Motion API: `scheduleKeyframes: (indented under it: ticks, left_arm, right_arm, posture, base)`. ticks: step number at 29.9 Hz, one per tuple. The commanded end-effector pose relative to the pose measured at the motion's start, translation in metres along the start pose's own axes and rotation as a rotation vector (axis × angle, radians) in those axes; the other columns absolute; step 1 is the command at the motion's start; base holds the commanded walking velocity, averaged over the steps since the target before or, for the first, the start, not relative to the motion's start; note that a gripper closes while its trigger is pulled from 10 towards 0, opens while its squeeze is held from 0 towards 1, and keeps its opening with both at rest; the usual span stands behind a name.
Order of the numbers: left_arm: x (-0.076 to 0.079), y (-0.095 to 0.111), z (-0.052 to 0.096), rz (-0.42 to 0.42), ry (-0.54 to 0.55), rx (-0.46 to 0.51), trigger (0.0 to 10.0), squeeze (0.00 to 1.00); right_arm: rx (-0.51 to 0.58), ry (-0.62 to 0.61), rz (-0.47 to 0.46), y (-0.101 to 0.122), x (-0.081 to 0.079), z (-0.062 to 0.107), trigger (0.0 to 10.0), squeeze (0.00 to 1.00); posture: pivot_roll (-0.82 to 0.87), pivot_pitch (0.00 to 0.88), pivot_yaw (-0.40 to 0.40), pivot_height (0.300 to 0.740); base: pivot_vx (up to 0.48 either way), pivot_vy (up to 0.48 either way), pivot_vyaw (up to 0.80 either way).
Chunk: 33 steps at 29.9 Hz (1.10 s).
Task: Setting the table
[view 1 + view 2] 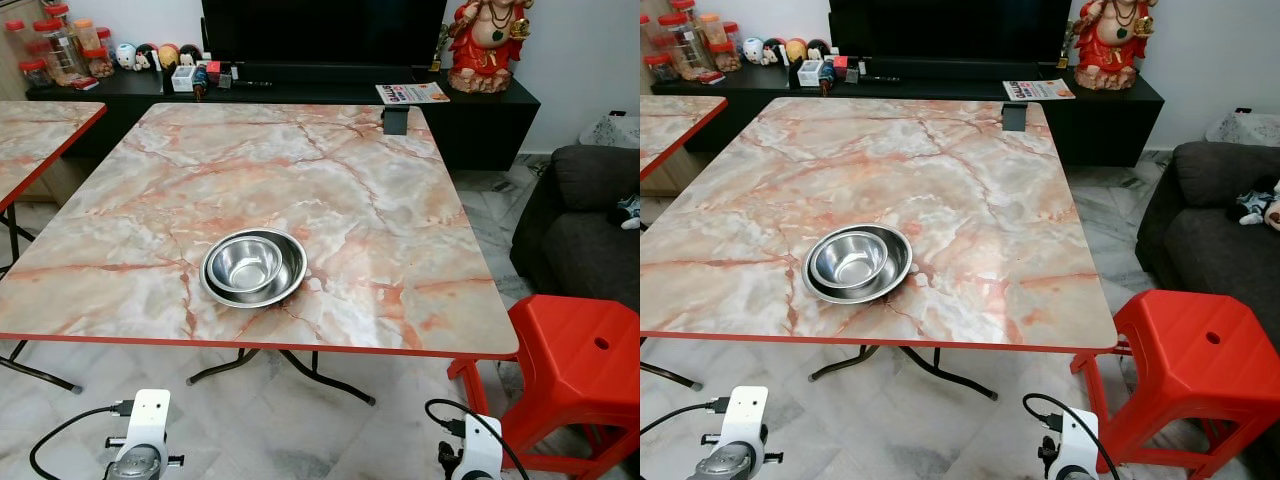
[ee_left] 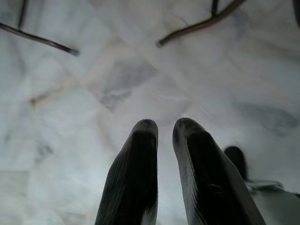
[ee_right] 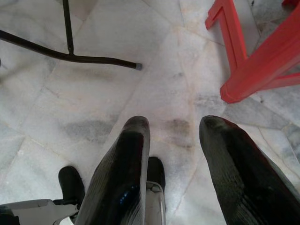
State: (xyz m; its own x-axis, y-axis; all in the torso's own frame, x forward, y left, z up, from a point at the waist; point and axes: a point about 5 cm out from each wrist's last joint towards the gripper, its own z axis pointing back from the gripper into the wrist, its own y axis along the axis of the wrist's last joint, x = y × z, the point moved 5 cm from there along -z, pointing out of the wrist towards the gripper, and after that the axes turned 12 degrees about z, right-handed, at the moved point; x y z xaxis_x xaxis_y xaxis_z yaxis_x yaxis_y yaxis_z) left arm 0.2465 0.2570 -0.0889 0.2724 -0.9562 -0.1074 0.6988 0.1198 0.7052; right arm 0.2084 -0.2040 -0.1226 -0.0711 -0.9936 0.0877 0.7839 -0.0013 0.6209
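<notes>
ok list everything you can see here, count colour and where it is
marble-pattern table: 1, pink and white with red edge, centre
steel bowls: 2, silver, nested, near front edge of the table
second table: 1, same marble pattern, far left, partly in view
red stool: 1, red plastic, on the floor right of the table
sofa: 1, dark grey, far right
low cabinet: 1, black, behind the table
figurine: 1, red and gold, on the cabinet, right end
jars: several, clear with red lids, back left
booklet: 1, white and orange, on the cabinet
left gripper: black, fingers slightly apart, hanging over the floor
right gripper: black, open, hanging over the floor near the stool leg
</notes>
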Motion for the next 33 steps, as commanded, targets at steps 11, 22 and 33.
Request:
scheduleKeyframes:
  ticks: [11,22,33]
  left_arm:
    - [0.048,-0.022,0.006,0.026,-0.179,-0.070,10.0,0.00]
    - [0.054,-0.035,0.010,0.036,-0.194,-0.090,10.0,0.00]
    - [0.044,-0.033,0.008,0.027,-0.160,-0.084,10.0,0.00]
  right_arm:
    - [-0.009,0.005,-0.008,-0.003,-0.007,0.000,10.0,0.00]
    - [-0.034,-0.019,-0.019,-0.017,0.006,0.004,10.0,0.00]
    - [-0.049,-0.018,-0.009,-0.026,0.005,0.007,10.0,0.00]
  posture:
    - [0.02,0.000,-0.012,0.740]
    - [0.05,0.000,-0.046,0.740]
    - [0.06,0.000,-0.047,0.740]
  base:
    - [0.000,0.000,0.00]
    - [0.000,0.000,0.00]
    - [0.000,0.000,-0.32]
